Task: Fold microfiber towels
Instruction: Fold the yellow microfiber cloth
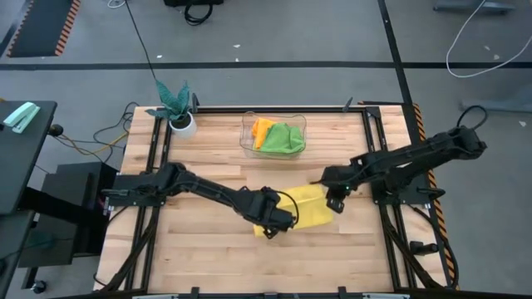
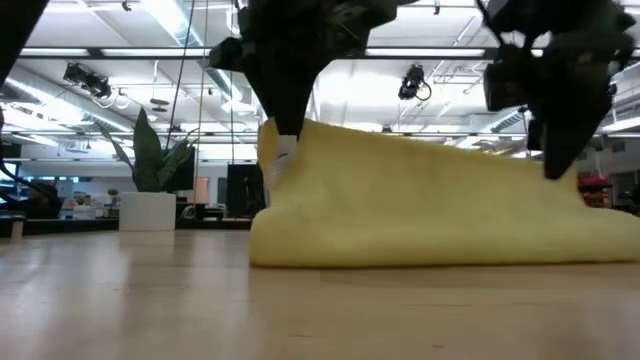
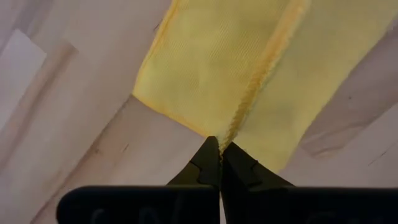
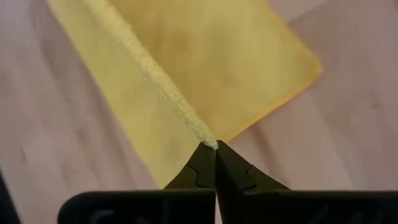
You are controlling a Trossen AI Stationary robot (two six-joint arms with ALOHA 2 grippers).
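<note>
Yellow microfiber towel (image 1: 312,209) is lying near the middle of the wooden table (image 1: 208,249), partly lifted, with both arms gripping it along one raised edge. The left gripper (image 1: 278,223) is pinching the towel's edge at the end nearer the left arm, its fingers (image 3: 208,163) pressed together on the hem. The right gripper (image 1: 335,199) is pinching the same edge at the opposite end, its fingers (image 4: 205,163) likewise closed tight on the fabric. In the low view the towel is standing up from the tabletop like a tent, its lower part resting on the wood. Behind it, a clear plastic bin (image 1: 247,141) is holding the orange towel (image 1: 262,129) and a green towel (image 1: 285,139). A potted plant (image 1: 177,106) is standing at the table's far left corner.
</note>
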